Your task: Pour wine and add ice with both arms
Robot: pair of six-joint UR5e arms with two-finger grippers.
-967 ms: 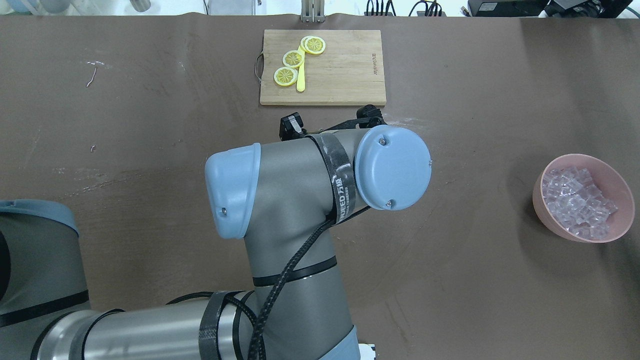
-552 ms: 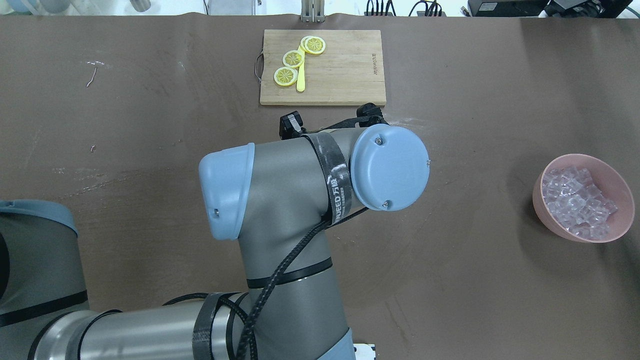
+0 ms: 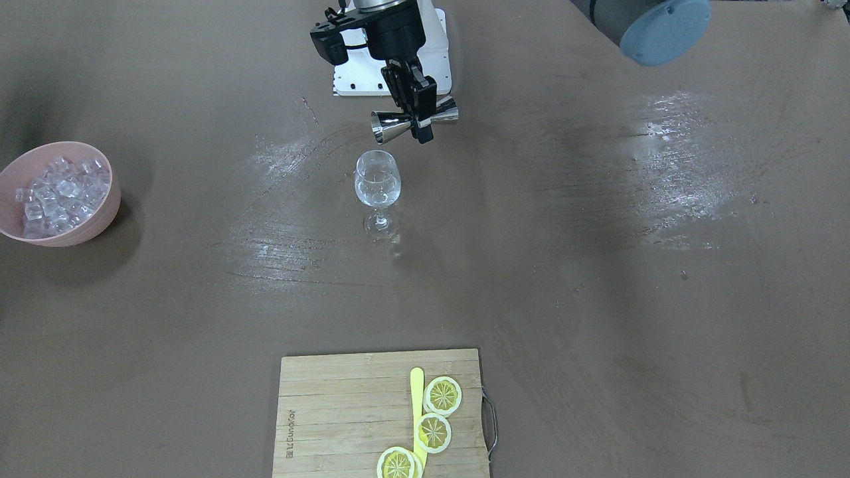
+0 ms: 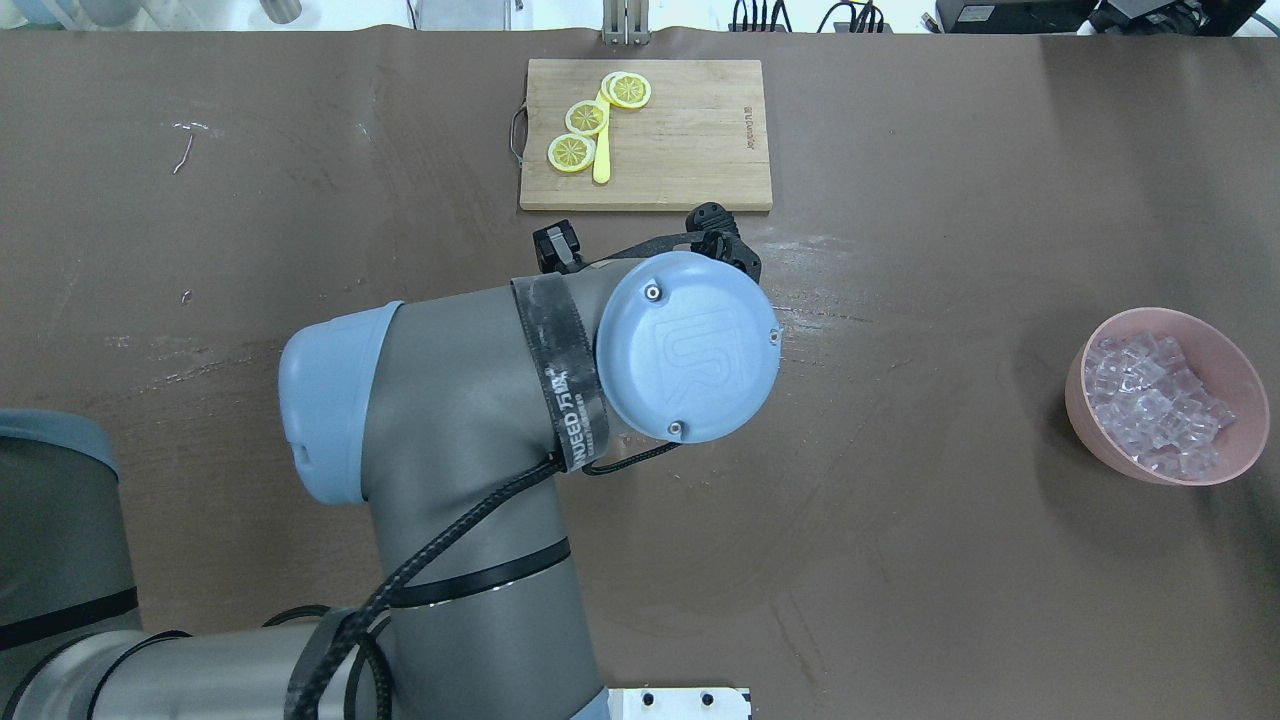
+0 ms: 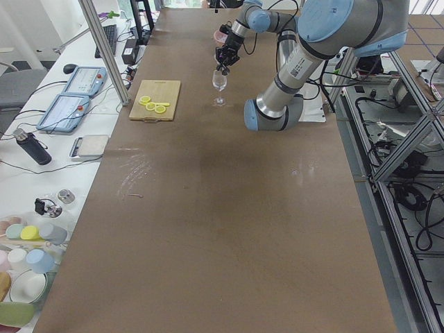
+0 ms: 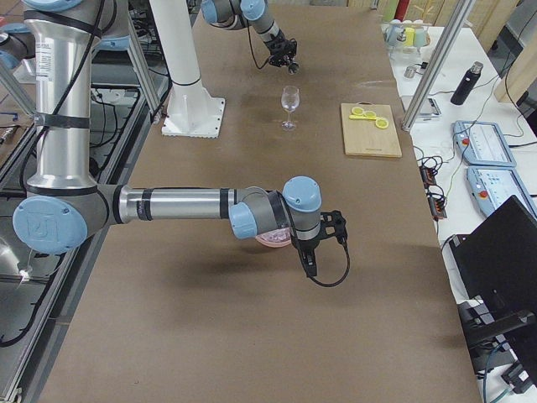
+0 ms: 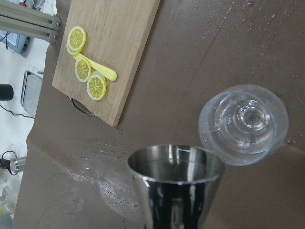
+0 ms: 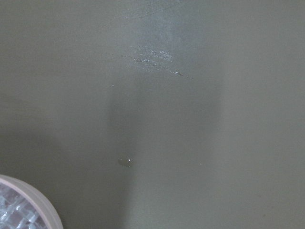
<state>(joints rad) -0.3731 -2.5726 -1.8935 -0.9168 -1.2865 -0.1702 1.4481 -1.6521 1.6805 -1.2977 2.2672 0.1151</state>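
My left gripper is shut on the waist of a steel jigger, which lies on its side just above and behind the clear wine glass. The left wrist view looks down on the jigger's mouth beside the glass's rim. I cannot make out any wine. The ice fills a pink bowl at the table's right. My right gripper hangs beside that bowl, and I cannot tell whether it is open or shut. In the overhead view the left arm hides the glass.
A wooden cutting board with lemon slices and a yellow utensil lies beyond the glass. The white pedestal stands behind the jigger. The bowl's rim shows in a corner of the right wrist view.
In the overhead view the left arm's wrist and elbow have swung to the left, faster over the last half second. The bowl and the board have not moved.
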